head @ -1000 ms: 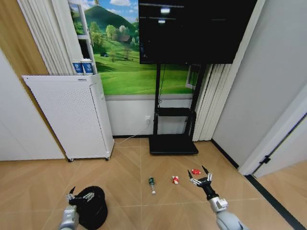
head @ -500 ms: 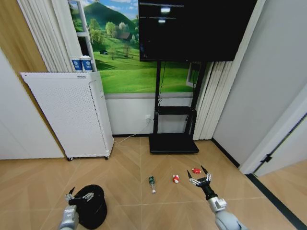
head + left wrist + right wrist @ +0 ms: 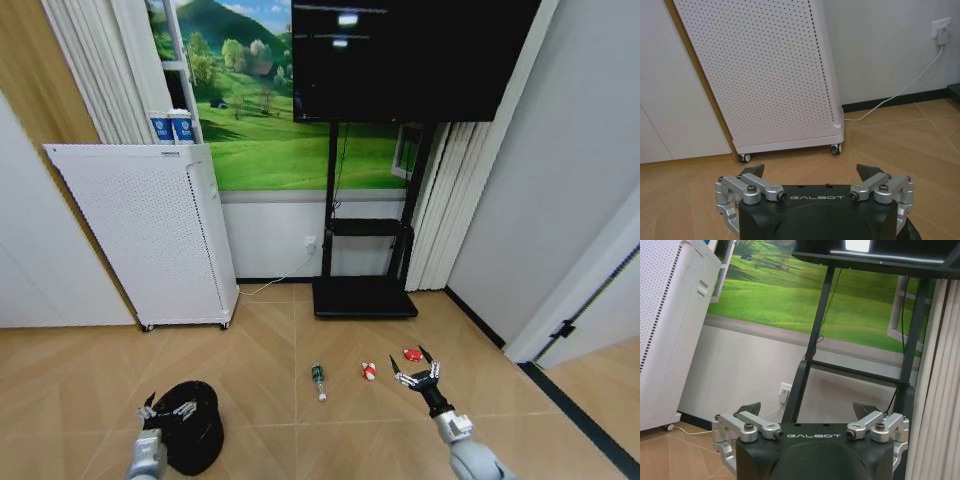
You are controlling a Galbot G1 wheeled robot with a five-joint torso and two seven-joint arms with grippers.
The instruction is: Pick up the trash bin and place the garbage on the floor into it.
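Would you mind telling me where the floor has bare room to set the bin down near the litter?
Bare floor lies between the trash bin and the bottle, and between the white perforated unit and the TV stand. It is crowded from the bottle through the can to the wrapper, beside the open right gripper.

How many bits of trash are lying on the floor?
3. The bottle lies nearest the middle, the can just to its right, and the wrapper farther right, just beyond the open right gripper. Others may lie outside the picture.
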